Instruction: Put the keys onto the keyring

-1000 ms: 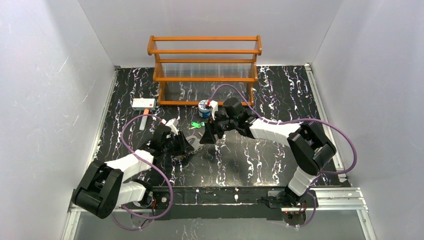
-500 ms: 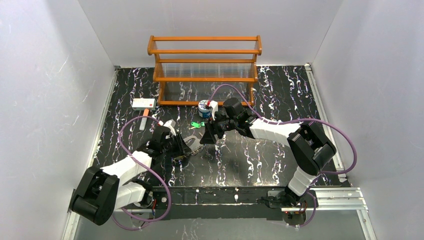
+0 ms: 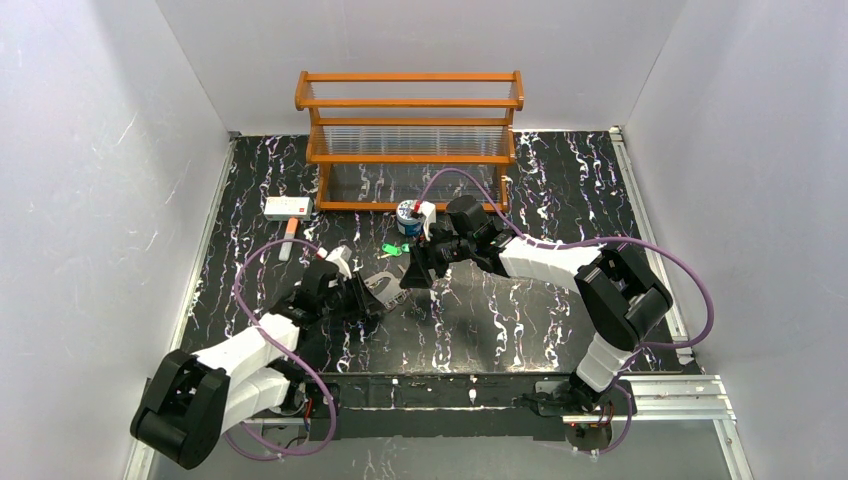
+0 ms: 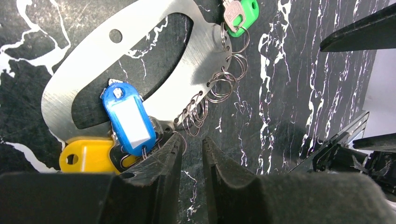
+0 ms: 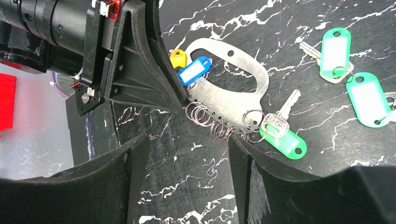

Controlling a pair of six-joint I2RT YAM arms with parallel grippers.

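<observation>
Your keyring [image 4: 93,56], a metal oval with an open middle and a row of small split rings [image 4: 219,86] along one edge, lies flat on the bench [image 4: 289,116], about midway between the two arms. In the right wrist view a green key [image 5: 285,142] hangs from a ring at its 4 o'clock end. A blue key [image 5: 194,70] and a yellow key [image 5: 178,58] overlap its 10 o'clock end; you cannot tell whether those two are threaded on. Two loose green keys [image 5: 369,98] lie at its 2 o'clock, apart from it.

Your left jaws sit low at the blue end, almost together. Only a thin slit of bench shows between their fingertips [image 4: 170,154], and one tip is just beside a split ring. Your right jaws hang spread wide above the ring row, with nothing between them.

In the top view a blue-and-white can [image 3: 408,217] stands at the keyring's 12 o'clock, with a wooden rack [image 3: 410,135] beyond it and a white box [image 3: 288,207] at 10 o'clock.
</observation>
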